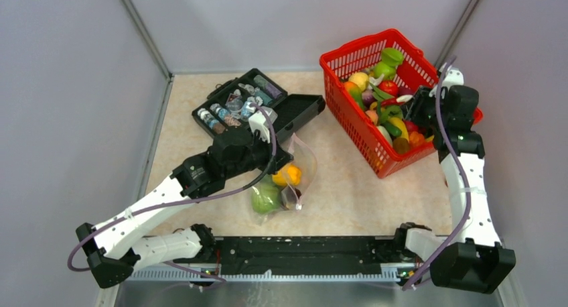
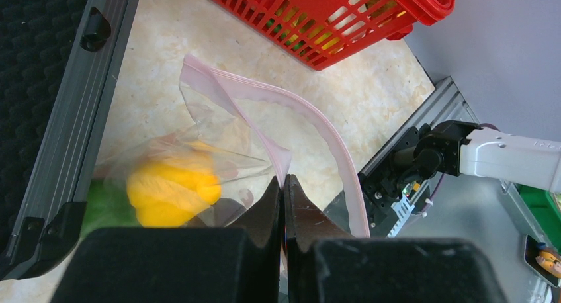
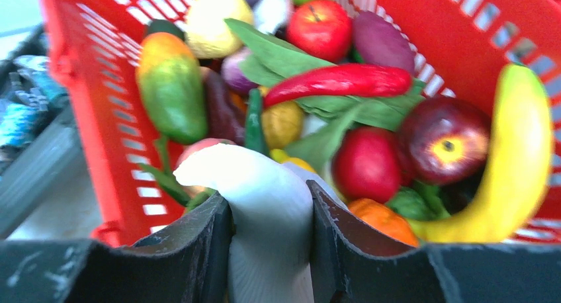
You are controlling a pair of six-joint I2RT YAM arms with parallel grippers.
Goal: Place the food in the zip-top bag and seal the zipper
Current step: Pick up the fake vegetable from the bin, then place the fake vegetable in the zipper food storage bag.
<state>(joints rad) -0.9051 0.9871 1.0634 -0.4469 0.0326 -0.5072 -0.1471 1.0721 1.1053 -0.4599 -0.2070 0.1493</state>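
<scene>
The clear zip-top bag lies on the table in front of the left arm, its mouth lifted. Inside it are a yellow pepper, a green apple and a dark piece. My left gripper is shut on the bag's edge by the pinkish zipper, which curves open. Over the red basket of food, my right gripper is shut on a white radish, just above the other toy fruits. In the top view this gripper sits at the basket's right side.
An open black case with small bottles lies behind the bag. The basket holds a red chilli, a banana, apples and leaves. Grey walls enclose the table; a black rail runs along the near edge.
</scene>
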